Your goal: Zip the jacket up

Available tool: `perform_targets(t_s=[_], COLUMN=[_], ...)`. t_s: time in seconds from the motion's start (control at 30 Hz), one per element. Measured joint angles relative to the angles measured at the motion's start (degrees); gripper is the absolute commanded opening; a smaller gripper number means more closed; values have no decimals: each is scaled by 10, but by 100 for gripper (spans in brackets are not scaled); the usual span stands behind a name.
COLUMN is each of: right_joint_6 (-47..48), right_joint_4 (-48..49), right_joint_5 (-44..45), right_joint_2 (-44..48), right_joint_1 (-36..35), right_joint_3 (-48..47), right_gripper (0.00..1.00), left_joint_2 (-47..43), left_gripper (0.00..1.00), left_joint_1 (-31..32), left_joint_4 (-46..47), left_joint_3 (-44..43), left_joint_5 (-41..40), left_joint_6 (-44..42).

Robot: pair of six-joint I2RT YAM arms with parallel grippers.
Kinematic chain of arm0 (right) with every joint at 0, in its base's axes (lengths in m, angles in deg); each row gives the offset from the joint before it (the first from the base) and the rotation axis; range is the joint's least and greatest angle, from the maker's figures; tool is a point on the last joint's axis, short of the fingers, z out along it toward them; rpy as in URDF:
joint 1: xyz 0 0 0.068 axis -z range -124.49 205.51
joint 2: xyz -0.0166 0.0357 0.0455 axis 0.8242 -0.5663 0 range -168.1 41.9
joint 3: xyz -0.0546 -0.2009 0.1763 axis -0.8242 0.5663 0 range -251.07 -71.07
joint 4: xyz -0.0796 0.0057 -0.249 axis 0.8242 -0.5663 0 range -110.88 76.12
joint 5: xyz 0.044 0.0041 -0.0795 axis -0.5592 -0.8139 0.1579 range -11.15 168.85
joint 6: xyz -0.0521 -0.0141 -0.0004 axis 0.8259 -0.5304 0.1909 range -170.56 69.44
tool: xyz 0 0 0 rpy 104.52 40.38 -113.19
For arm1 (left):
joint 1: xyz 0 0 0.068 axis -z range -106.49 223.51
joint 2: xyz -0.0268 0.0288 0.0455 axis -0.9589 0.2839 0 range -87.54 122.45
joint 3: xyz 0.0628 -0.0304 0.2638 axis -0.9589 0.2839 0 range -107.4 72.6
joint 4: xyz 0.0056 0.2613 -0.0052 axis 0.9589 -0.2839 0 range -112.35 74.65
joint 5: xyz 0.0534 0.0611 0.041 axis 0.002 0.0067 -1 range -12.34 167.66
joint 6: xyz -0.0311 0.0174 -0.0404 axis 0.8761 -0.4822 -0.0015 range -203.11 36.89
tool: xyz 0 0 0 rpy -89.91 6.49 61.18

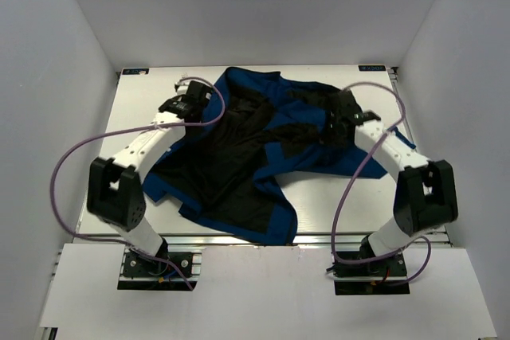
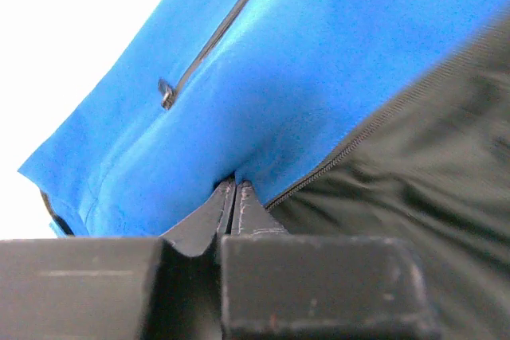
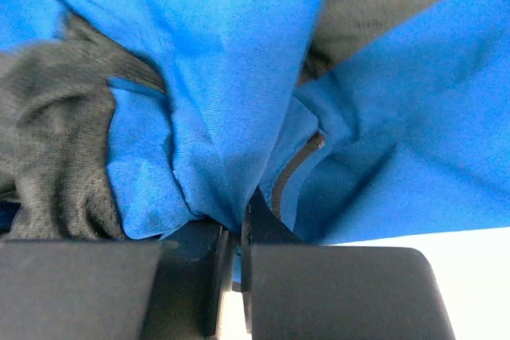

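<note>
Royal-blue cloth is sprawling across the middle of the white table [image 1: 131, 145]. It is the jacket [image 1: 239, 165], lying open and unzipped with its black lining [image 1: 227, 137] facing up and 1 corner reaching toward the near edge between the 2 arms.

At its far left side, the left gripper [image 1: 185, 106] is holding up the edge. In the left wrist view its fingers [image 2: 225, 201] are squeezing together on a fold of blue fabric, right beside the zipper teeth [image 2: 335, 161] that are running along the border of the lining. A small pocket zipper [image 2: 166, 95] is showing higher on the same blue panel.

At the far right side, the right gripper [image 1: 339, 123] is sitting in the bunched cloth. Its fingers [image 3: 209, 232] are likewise closing tight and pinching a blue fold, with a dark zipper end [image 3: 295, 171] curling just beside them.

Purple cables [image 1: 64, 173] are looping out from both arms.
</note>
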Motion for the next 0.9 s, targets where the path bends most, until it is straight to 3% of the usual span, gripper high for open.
perform_targets(t_s=[0.13, 0.37, 0.53, 0.63, 0.73, 0.83, 0.87, 0.9], right_joint_6=[26, 60, 73, 78, 86, 100, 107, 109], right_joint_4=[-36, -108, -95, -77, -76, -82, -82, -88], right_joint_5=[24, 52, 49, 26, -4, -28, -35, -40], right_joint_2=[-73, -276, -361, -429, -478, -474, -461, -445], right_joint_1=[1, 33, 82, 107, 125, 129, 127, 126], right_joint_3=[-169, -602, -678, -697, -698, -671, -656, -645], right_gripper=[0, 0, 0, 0, 40, 65, 89, 89], left_joint_2=[-74, -150, -216, -261, -294, -315, -321, -326], left_gripper=[5, 0, 0, 8, 18, 22, 22, 22], left_joint_1=[11, 10, 10, 10, 11, 20, 26, 32], left_joint_4=[11, 12, 14, 31, 42, 66, 77, 89], left_joint_3=[-5, -17, 69, 160, 237, 273, 277, 277], left_joint_5=[23, 27, 63, 124, 195, 258, 278, 293], left_joint_6=[-16, -13, 5, 10, 16, 21, 21, 21])
